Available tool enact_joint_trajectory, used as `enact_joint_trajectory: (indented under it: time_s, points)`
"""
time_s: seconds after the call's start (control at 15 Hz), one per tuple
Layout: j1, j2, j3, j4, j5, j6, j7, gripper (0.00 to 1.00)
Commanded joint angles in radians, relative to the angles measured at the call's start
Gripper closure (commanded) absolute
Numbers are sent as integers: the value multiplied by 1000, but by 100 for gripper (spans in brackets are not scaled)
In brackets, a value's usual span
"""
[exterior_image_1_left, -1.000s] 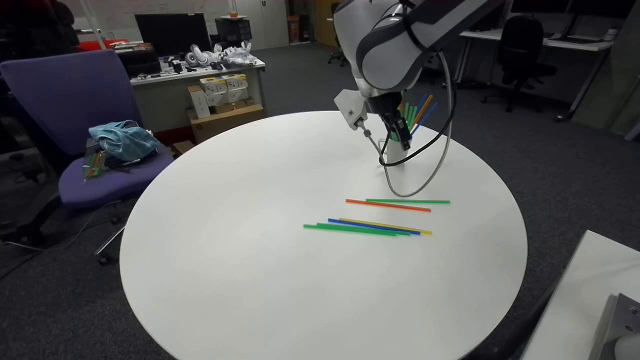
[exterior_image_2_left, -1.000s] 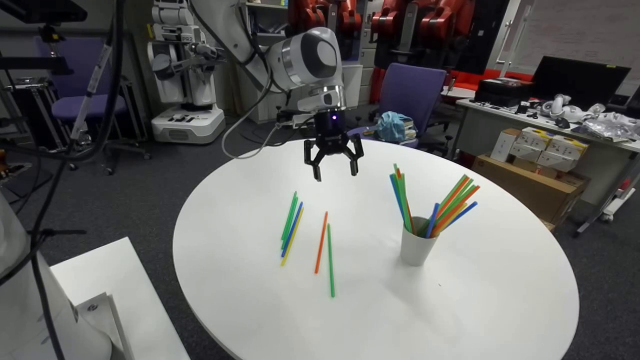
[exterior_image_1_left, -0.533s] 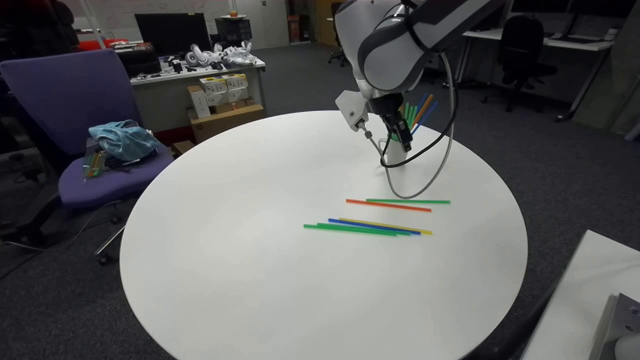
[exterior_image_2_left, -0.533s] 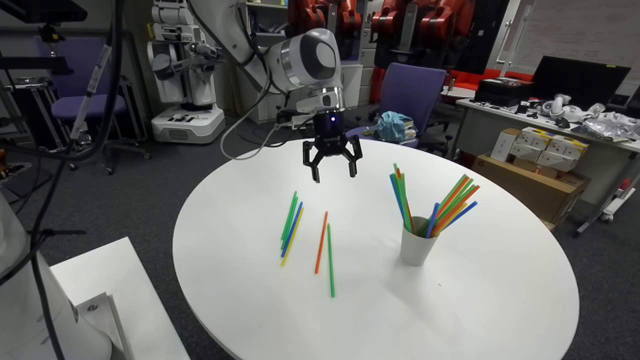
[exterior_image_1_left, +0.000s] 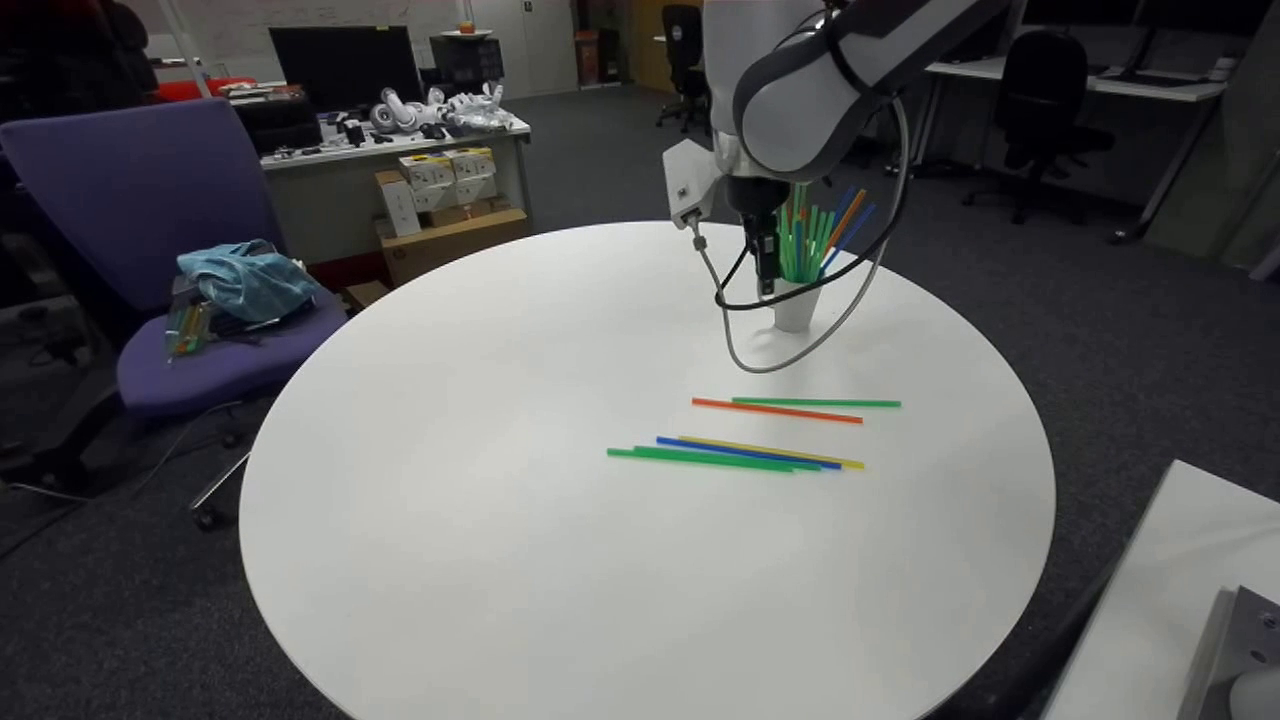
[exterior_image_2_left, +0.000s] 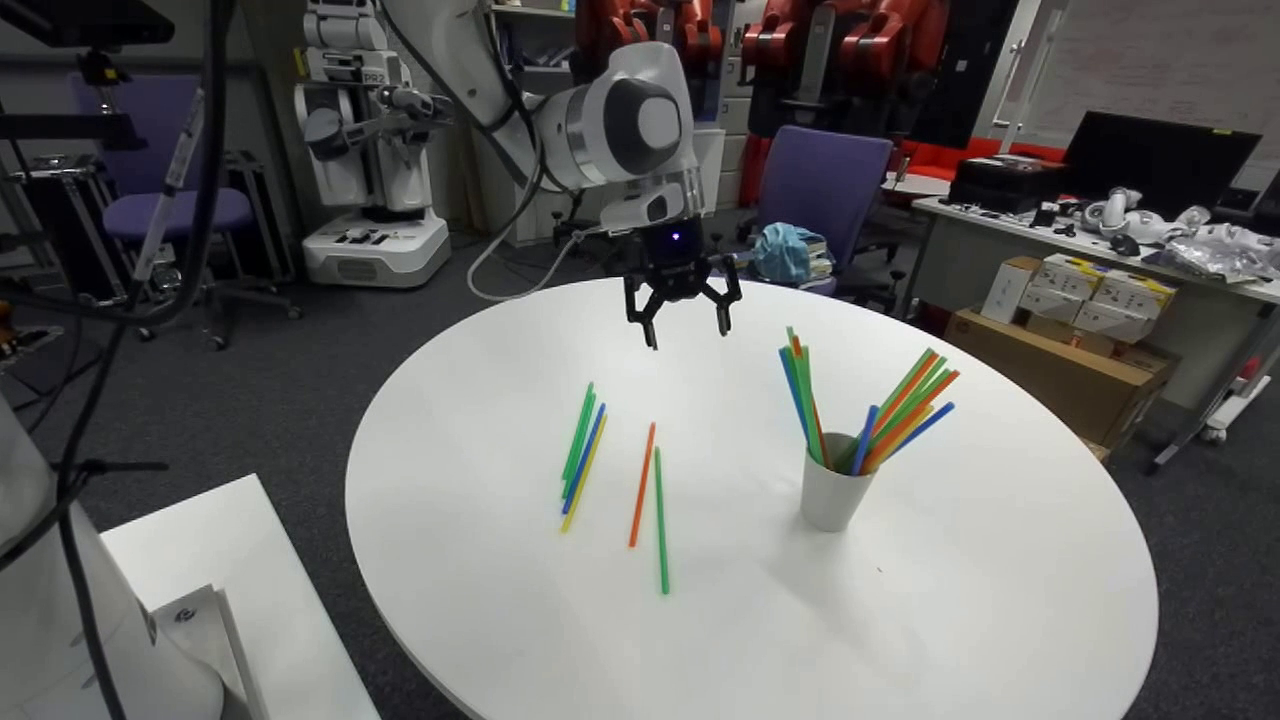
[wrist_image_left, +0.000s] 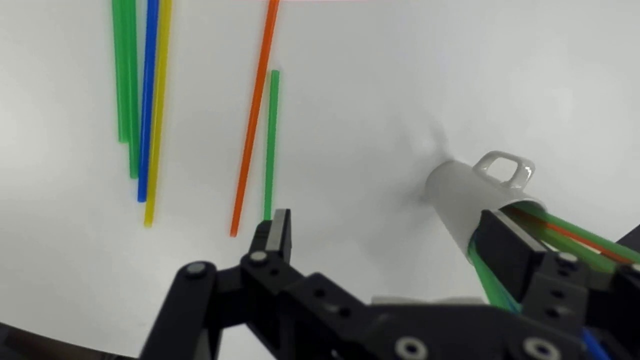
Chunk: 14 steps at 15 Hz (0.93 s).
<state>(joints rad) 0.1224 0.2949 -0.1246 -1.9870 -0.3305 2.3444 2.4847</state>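
My gripper (exterior_image_2_left: 688, 335) hangs open above the white round table (exterior_image_2_left: 480, 600), with nothing between its fingers. In the wrist view a white mug (wrist_image_left: 462, 192) full of coloured straws lies below and partly behind the right finger (wrist_image_left: 510, 250). A green straw (wrist_image_left: 271, 145) on the table runs under the tip of the left finger. Beside it is an orange straw (wrist_image_left: 254, 110). Farther left lie a yellow straw (wrist_image_left: 158, 115), a blue straw (wrist_image_left: 147, 110) and two green straws (wrist_image_left: 120, 75), side by side. In both exterior views the mug (exterior_image_2_left: 835, 500) stands upright.
The arm's grey cable (exterior_image_1_left: 735, 350) loops low near the mug. A purple chair (exterior_image_1_left: 140, 200) with a blue cloth (exterior_image_1_left: 245, 280) stands beside the table. A smaller white table (exterior_image_2_left: 240, 590) adjoins near the arm's base. Cartons (exterior_image_2_left: 1070, 370) sit under a desk.
My gripper has turned more upright and shifted slightly, uncovering more of the mug and its straws in an exterior view. It stays open. The straws and mug have not moved.
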Motion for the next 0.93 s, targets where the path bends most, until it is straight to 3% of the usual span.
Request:
enact_joint_trajectory:
  time_s: [0.0,0.07,0.13,0.4,0.67,0.73,0.87]
  points:
    - [3,-55,-19,-110,-12,39,175,0]
    - [5,-56,-23,-129,-24,46,225,0]
    - [135,-45,-198,-121,60,56,142,0]
    - [244,10,-349,-149,117,74,124,0]
    - [214,25,-284,-192,140,40,101,0]
    - [127,16,-188,-195,102,36,121,0]
    - [92,24,-128,-200,130,38,85,0]
